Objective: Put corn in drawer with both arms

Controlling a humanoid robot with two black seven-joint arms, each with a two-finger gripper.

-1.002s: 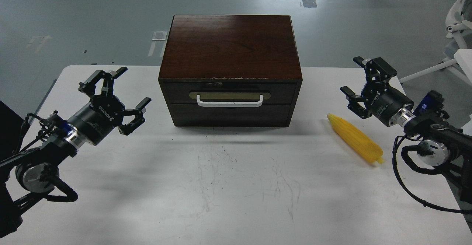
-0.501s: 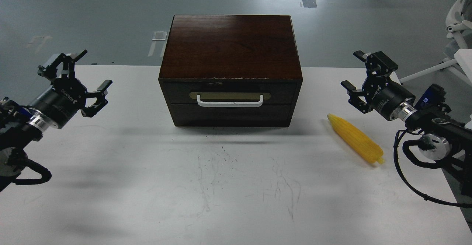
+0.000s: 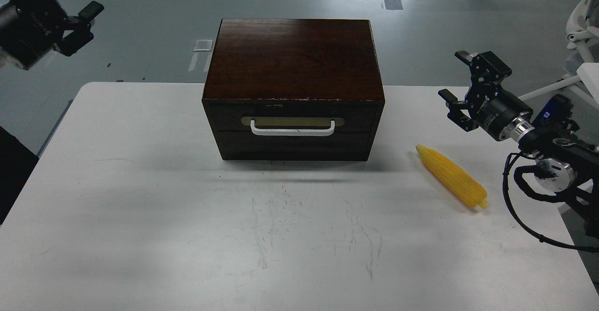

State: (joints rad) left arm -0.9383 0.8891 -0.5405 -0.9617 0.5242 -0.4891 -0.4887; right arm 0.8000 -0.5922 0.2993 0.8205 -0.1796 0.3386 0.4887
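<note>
The yellow corn (image 3: 451, 176) lies on the white table (image 3: 140, 198) at the right, pointed end toward the box. The dark brown wooden box (image 3: 293, 63) stands at the table's back middle. Its drawer (image 3: 292, 117) is closed, with a beige oval plate and white bar handle (image 3: 292, 128). My right gripper (image 3: 463, 86) is open and empty, held above the table up and right of the corn. My left gripper (image 3: 61, 9) is at the top left corner, raised high and partly cut off by the view's edge; its fingers look spread apart.
The table's left edge runs near a dark object (image 3: 11, 166) at the far left. A white chair base (image 3: 580, 30) stands off the table at the right. The grey floor lies beyond the table.
My left arm has swung up and away to the top left corner, far from the box. My right gripper has risen slightly and moved a little right. Corn and box have not moved.
</note>
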